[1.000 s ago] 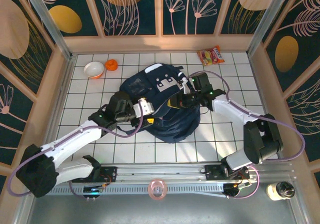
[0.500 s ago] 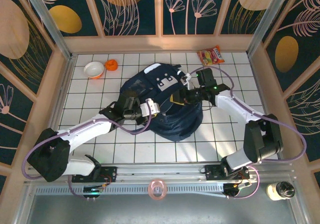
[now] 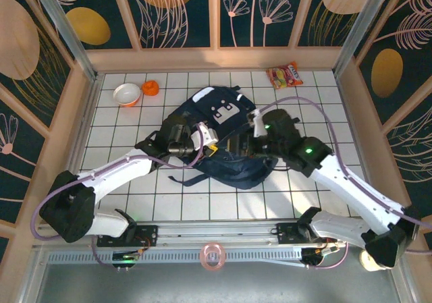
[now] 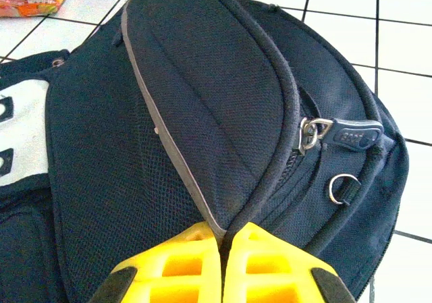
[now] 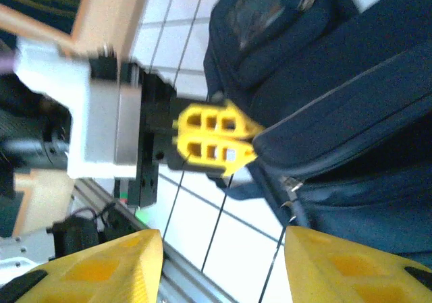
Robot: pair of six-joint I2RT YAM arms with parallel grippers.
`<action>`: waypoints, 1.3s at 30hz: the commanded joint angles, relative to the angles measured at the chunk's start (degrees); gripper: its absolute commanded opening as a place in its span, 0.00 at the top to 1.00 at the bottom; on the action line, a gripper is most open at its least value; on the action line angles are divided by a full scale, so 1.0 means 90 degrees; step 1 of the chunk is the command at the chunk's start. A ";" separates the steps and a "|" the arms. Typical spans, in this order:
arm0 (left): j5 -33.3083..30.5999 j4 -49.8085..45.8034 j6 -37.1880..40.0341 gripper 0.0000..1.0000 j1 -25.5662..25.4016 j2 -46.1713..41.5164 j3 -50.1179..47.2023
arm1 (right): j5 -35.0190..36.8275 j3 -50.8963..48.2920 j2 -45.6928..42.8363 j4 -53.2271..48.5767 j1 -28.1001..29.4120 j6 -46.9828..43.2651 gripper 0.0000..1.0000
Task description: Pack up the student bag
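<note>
L end effector (image 4: 223,241) now shut, prob. pinching bag (image 4: 202,94)

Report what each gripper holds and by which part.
The left gripper is shut on the student bag, pinching the piped edge of its front flap. The right gripper is open and holds nothing.

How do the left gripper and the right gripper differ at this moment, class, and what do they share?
The left gripper is shut, pinching a fold of the student bag; the right gripper is open and holds nothing. In the top view the left gripper meets the bag from its left side, while the right gripper comes from its right side. Both are yellow-fingered and both are close to the bag.
</note>
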 commanded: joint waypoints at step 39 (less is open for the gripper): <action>-0.0065 -0.0161 -0.0157 1.00 0.0081 -0.0010 0.0306 | 0.2004 0.0392 0.1451 -0.1477 -0.0017 -0.1421 1.00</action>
